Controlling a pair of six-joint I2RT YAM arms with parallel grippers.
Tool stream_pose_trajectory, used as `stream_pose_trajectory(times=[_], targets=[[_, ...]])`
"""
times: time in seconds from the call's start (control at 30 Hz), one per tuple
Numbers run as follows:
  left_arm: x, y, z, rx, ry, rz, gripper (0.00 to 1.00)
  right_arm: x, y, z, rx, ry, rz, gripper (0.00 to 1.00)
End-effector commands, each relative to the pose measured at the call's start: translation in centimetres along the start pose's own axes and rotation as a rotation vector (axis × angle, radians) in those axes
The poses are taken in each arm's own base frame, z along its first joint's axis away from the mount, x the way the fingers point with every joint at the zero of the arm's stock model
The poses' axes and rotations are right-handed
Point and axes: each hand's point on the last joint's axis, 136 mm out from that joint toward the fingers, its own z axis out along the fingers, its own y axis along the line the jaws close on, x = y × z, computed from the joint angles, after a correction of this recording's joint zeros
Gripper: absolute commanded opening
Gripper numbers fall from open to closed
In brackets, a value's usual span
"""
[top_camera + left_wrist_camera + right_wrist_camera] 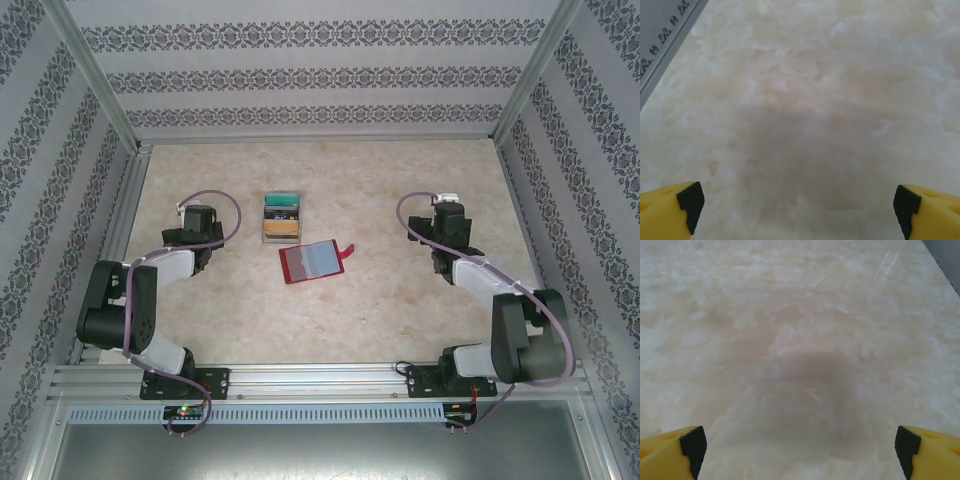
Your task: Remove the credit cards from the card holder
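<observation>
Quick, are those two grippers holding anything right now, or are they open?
Left gripper: open, holding nothing.
Right gripper: open, holding nothing.

The left arm (150, 290) and right arm (500, 300) have black joints (108, 305), white links (168, 352), purple cables (239, 215); the left gripper (800, 212) is yellow.

Bare table (805, 100) lies between and ahead of the wide-apart jaws of the left gripper (799, 211), with a metal frame rail (665, 45) ahead to their left. The right gripper (800, 451) has the same bare surface between and ahead of its spread jaws. Between the two grippers lie the open card holder (312, 261) and a pile of cards (282, 217), well apart from either set of jaws.
</observation>
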Motion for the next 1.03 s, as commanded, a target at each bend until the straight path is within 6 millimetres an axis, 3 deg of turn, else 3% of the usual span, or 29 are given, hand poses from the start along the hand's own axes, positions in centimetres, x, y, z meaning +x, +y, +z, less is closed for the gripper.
stream_pose_trajectory(times=[0.0,0.27,1.0], targets=[[-4.2,-0.8,0.1,0.083,-0.196,-0.032,0.99,-2.6,0.2,1.0,0.005,-0.169,-0.020,0.98],[-2.9,-3.3,-1.9,0.309,-0.362,0.007,0.99,-1.6,0.7,0.6,-0.143,-0.321,0.035,0.98],[-2.4,-3.4,-1.7,0.316,-0.335,0.016,0.99,-1.3,0.9,0.7,-0.145,-0.285,0.020,0.98]])
